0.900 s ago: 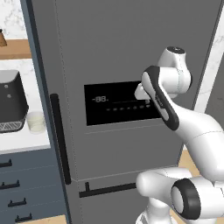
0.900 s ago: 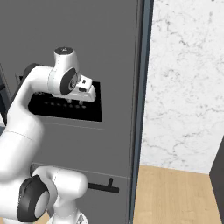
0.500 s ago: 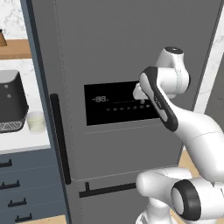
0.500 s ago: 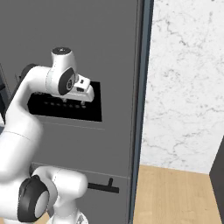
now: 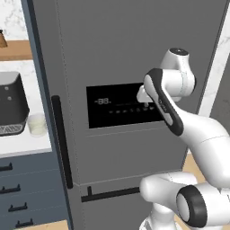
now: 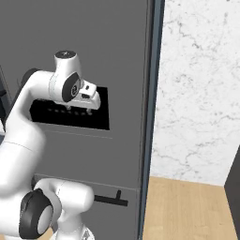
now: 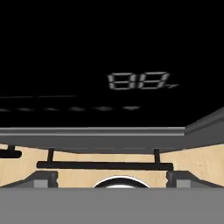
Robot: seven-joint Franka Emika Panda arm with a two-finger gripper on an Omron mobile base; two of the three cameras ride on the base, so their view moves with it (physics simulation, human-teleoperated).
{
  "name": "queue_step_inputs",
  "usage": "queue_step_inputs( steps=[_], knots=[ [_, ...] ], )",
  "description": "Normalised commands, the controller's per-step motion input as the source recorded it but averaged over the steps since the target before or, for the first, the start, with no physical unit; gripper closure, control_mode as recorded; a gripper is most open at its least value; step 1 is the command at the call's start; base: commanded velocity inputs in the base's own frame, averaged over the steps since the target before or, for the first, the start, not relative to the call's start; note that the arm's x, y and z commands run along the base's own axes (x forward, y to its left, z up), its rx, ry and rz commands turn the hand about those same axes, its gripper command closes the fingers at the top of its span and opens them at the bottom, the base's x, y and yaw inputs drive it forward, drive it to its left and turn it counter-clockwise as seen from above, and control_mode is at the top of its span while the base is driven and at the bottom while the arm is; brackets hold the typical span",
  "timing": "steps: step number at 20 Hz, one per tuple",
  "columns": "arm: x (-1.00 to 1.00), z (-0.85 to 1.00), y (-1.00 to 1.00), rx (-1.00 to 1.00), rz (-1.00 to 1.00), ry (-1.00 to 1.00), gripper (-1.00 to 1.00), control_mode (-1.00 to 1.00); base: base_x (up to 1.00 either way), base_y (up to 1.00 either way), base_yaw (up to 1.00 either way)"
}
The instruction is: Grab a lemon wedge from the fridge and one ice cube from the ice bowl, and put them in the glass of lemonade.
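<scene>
Nothing is done yet: the fridge (image 5: 126, 58) stands shut before me, its display panel (image 5: 121, 108) close ahead of my gripper (image 6: 89, 101), whose finger spread I cannot tell; wedge, ice and glass all remain.

Pale digits — seemingly "88" — on the fridge's (image 5: 134, 54) black display panel (image 5: 121, 108)

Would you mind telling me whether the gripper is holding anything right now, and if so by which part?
Nothing is held: the gripper faces the closed fridge at its display panel, fingertips empty.
</scene>
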Motion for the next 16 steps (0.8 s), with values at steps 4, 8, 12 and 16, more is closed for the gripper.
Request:
queue_step_inputs(
  steps=[4,8,12,16],
  knots=[
    [0.00,0.00,0.00,0.00,0.00,0.00,-1.00,1.00,-0.45,0.50,0.00],
    [0.00,0.00,0.00,0.00,0.00,0.00,-1.00,1.00,-0.09,0.83,0.00],
    [0.00,0.00,0.00,0.00,0.00,0.00,-1.00,1.00,0.00,1.00,0.00],
    [0.00,0.00,0.00,0.00,0.00,0.00,-1.00,1.00,0.00,0.79,0.00]
  ],
)
